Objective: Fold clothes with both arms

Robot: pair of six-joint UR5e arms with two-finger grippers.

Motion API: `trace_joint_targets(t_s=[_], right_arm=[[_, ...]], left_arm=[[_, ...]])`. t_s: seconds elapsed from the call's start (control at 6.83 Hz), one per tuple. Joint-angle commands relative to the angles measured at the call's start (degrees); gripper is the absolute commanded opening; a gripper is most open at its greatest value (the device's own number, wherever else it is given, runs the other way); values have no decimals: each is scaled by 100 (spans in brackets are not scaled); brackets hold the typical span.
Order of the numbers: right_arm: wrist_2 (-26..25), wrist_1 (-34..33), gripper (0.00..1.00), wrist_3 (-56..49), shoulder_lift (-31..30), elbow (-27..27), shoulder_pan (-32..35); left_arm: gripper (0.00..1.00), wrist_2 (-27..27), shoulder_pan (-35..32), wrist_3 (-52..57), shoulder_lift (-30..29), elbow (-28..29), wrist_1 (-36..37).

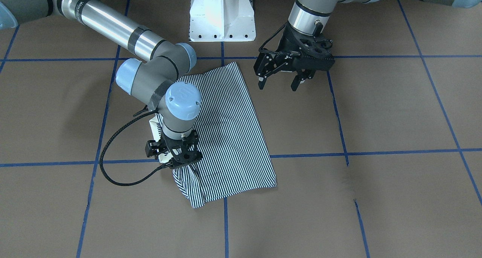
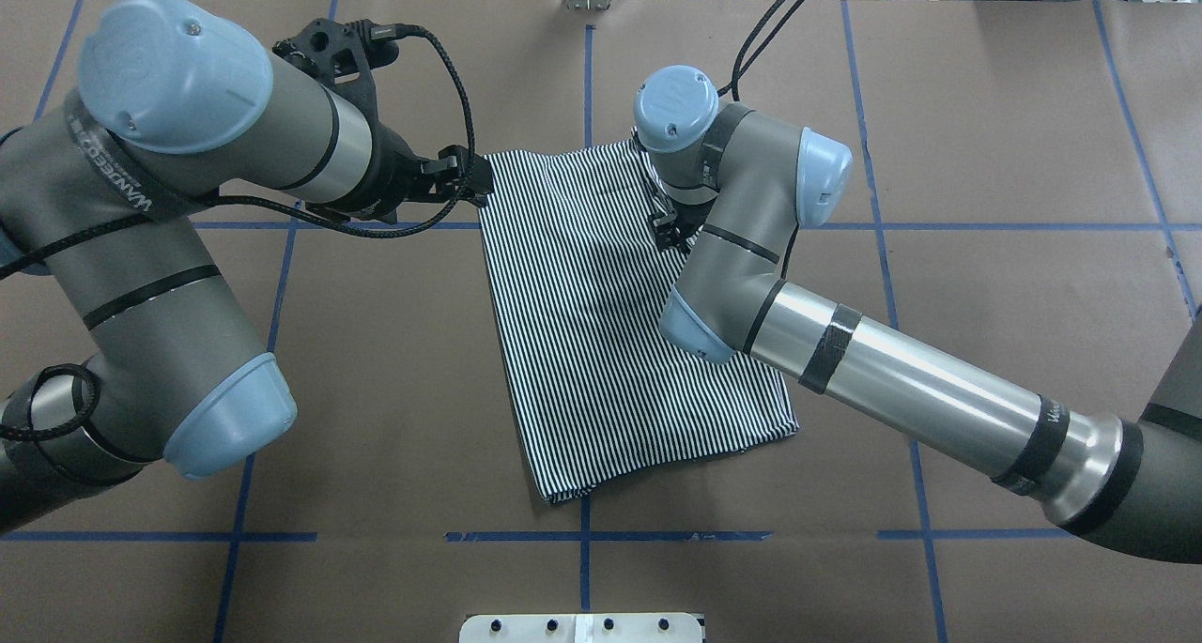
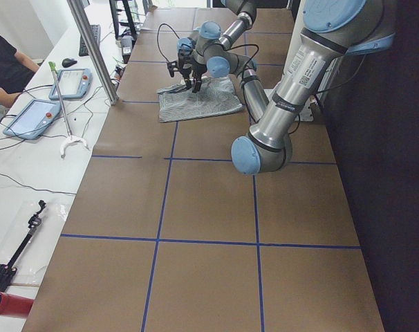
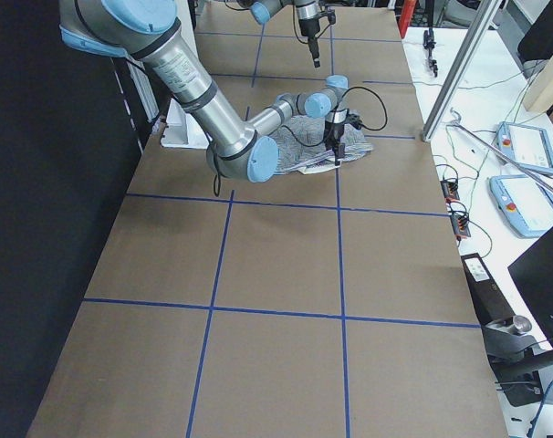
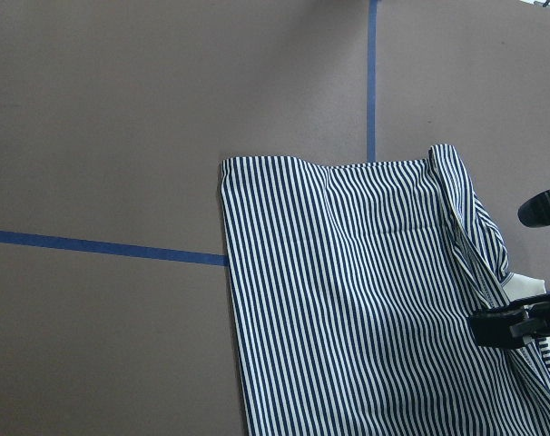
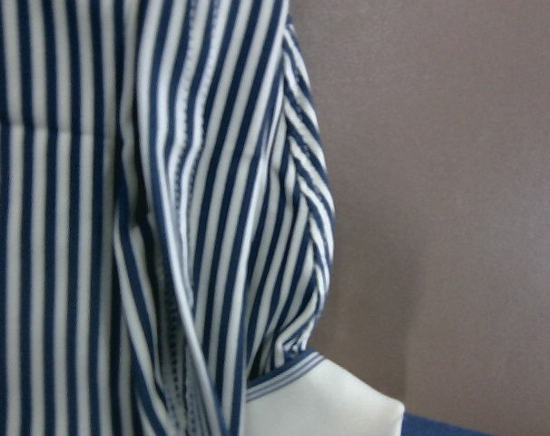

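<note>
Brown paper covers the table [image 1: 395,111], ruled into big squares by blue tape [image 1: 376,151]. The shirt [image 1: 229,130] lies near its middle, skewed to that grid.

The right gripper [image 1: 180,164] points straight down onto the shirt's edge on the robot's right, where the cloth bunches into a raised ridge. Its fingertips are hidden by the wrist and the cloth, so I cannot tell whether they are clamped on the fabric or only resting on it. Its wrist camera shows that ridge close up, with a bit of cream collar [image 6: 329,400] showing from under the stripes.

The left gripper [image 1: 278,84] hangs with its fingers apart and nothing between them. It is raised above the table off the shirt's other side and touches nothing.

The shirt is already down to a long, flat, layered panel, with only the edge under the right gripper rumpled.

I judge it light, soft and quite limp. It will sag from wherever it is held and keep no shape of its own. The stacked layers may slide on each other, so a pinch should go through all of them, close to an edge. The two corners of one short end look like the best holds, one per gripper. Raised together and kept a little taut, they should carry that end over evenly. The collar side is thicker and lumpier, and may need a deeper bite.
</note>
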Motion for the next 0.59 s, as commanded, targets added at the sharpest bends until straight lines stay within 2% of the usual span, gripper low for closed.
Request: trace_joint_targets(t_s=[0.0,0.29,0.44], right_arm=[[20,32,100,-635,-169,0,449],[55,67,100,-1654,-415,0,1178],[64,67,100,-1633,-329,-18,1199]], left_arm=[[100,0,9,-9,-18,-21,17],[100,0,9,-18,-44,-30,26],[100,0,0,-18,-44,-38,35]])
